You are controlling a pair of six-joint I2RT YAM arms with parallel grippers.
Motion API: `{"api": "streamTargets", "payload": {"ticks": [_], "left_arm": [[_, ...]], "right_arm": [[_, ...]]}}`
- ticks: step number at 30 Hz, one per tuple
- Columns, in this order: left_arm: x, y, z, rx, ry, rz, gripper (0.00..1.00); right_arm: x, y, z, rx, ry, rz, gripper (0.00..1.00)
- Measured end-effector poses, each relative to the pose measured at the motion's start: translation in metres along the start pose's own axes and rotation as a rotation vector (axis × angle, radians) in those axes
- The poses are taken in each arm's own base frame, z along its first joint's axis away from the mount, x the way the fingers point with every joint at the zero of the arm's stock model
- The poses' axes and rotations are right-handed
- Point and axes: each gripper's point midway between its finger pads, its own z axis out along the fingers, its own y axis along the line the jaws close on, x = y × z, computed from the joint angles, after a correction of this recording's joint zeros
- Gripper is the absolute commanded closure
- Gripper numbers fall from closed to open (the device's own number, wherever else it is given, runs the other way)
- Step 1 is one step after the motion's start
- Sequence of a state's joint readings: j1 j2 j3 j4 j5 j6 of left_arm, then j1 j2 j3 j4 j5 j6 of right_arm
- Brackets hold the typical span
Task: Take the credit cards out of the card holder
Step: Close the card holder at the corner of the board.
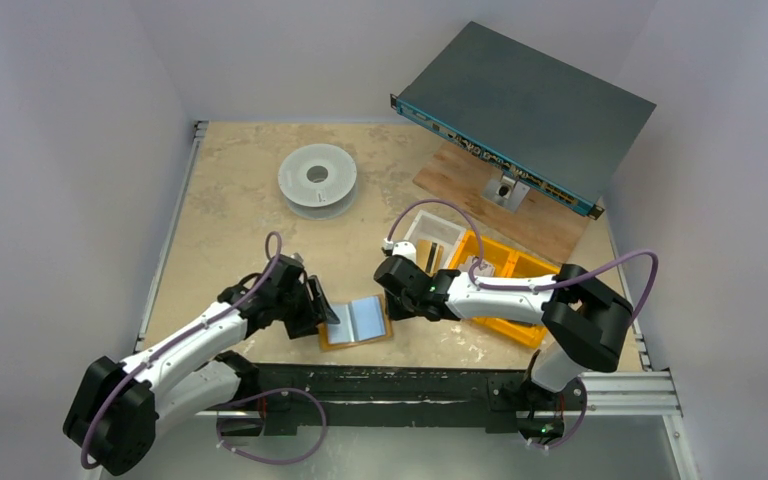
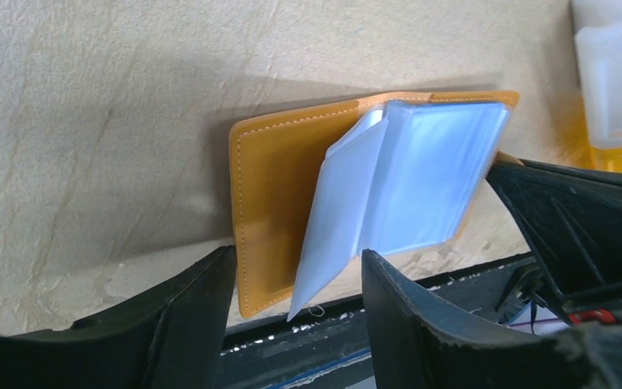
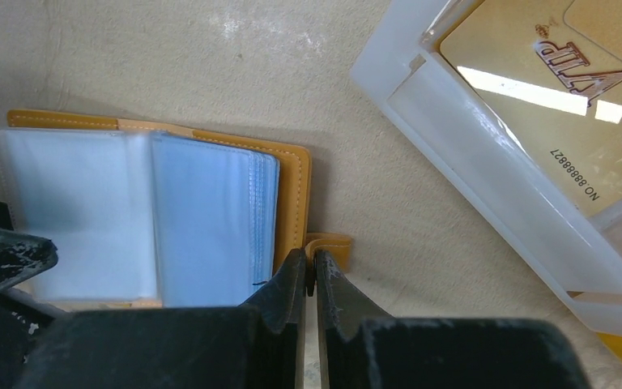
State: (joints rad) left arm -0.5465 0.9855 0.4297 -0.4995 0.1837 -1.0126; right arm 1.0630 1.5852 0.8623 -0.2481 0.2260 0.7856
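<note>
Card holder (image 2: 269,203) lies open on the table (image 1: 240,200) between both grippers, long axis running left to right. Left gripper (image 2: 296,263) is spread, straddling the clear sleeves (image 2: 421,170). Right gripper (image 3: 308,258) is closed at the strap tab (image 3: 338,241); whether it pinches the tab is unclear. The right wrist view shows the tab best.

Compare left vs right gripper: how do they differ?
Left gripper is open; right gripper is shut. Left gripper straddles a clear sleeve on the left of the holder; right gripper sits at the strap tab on its right. Both are low at the open holder.
</note>
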Motion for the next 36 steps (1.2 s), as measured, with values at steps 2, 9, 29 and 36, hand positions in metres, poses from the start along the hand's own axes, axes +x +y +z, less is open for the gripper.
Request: {"api": "streamTargets", "payload": {"ticks": [2, 9, 29, 36], "left_arm": [[-0.001, -0.004, -0.005, 0.015, -0.004, 0.003, 0.50], [-0.007, -0.027, -0.019, 0.081, -0.013, 0.014, 0.60], [0.001, -0.089, -0.005, 0.183, 0.064, 0.063, 0.59], [0.004, -0.086, 0.018, 0.152, 0.085, 0.010, 0.57]], "right_arm": [[0.000, -0.001, 0.000, 0.003, 0.002, -0.001, 1.00], [0.005, -0.003, -0.001, 0.021, 0.007, -0.015, 1.00], [0.010, 0.036, 0.001, -0.101, 0.045, 0.022, 1.00], [0.008, 0.037, -0.011, -0.127, 0.034, 0.066, 1.00]]}}
